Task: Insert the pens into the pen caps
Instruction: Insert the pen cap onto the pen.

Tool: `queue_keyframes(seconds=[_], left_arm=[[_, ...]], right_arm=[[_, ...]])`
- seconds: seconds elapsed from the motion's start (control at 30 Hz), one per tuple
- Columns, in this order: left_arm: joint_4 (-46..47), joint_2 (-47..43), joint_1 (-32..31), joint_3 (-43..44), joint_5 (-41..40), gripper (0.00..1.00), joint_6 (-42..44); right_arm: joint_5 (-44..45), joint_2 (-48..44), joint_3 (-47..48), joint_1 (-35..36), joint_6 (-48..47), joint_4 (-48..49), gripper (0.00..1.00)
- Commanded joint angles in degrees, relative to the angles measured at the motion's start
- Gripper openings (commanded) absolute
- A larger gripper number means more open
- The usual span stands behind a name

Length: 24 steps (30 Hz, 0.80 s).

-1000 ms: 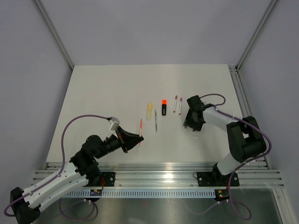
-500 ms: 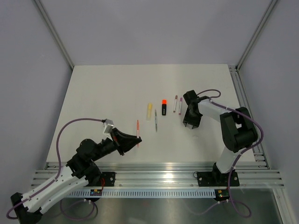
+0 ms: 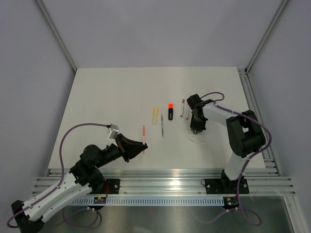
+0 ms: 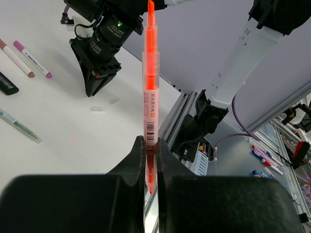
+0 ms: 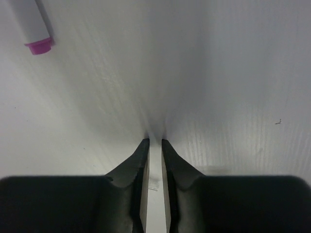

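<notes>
Top external shows the left gripper point(image 3: 142, 145) at seven o'clock, now drawn back and clenched on the orange-red pen point(image 3: 144, 131), tip outward, ready for capping. At three o'clock the right gripper point(image 3: 195, 130) has narrowed, holding nothing, with whitish caps point(image 4: 97, 109) lying beside it. White table point(image 3: 107, 97), grey walls point(image 3: 155, 29)

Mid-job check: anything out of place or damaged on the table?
Nothing stands out: the loose pens lie roughly parallel, two small caps lie by the right tool, and the left tool grips the orange pen straight.
</notes>
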Motion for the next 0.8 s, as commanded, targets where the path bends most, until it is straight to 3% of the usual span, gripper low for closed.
queue_keyframes(seconds=[0.0, 0.17, 0.3, 0.47, 0.63, 0.77], left_arm=[[3.4, 0.5, -0.1, 0.0, 1.1, 0.0, -0.1], [3.4, 1.5, -0.1, 0.1, 1.0, 0.0, 0.1], [3.1, 1.6, -0.1, 0.3, 0.5, 0.0, 0.3], [3.1, 1.6, -0.1, 0.2, 0.4, 0.0, 0.4], [2.8, 1.5, -0.1, 0.1, 0.5, 0.0, 0.4], [3.2, 1.6, -0.1, 0.2, 0.8, 0.0, 0.3]], right_arm=[[0.7, 0.9, 1.4, 2.1, -2.7, -2.2, 0.18], [-0.2, 1.2, 2.2, 3.2, -3.8, -2.8, 0.17], [1.9, -2.5, 1.4, 5.1, -3.5, -2.2, 0.37], [5.2, -12.6, -0.8, 9.9, 1.9, -4.6, 0.47], [0.1, -20.8, -9.3, 19.4, 12.2, -5.5, 0.48], [-7.4, -25.9, -16.3, 25.1, 18.4, -2.2, 0.42]])
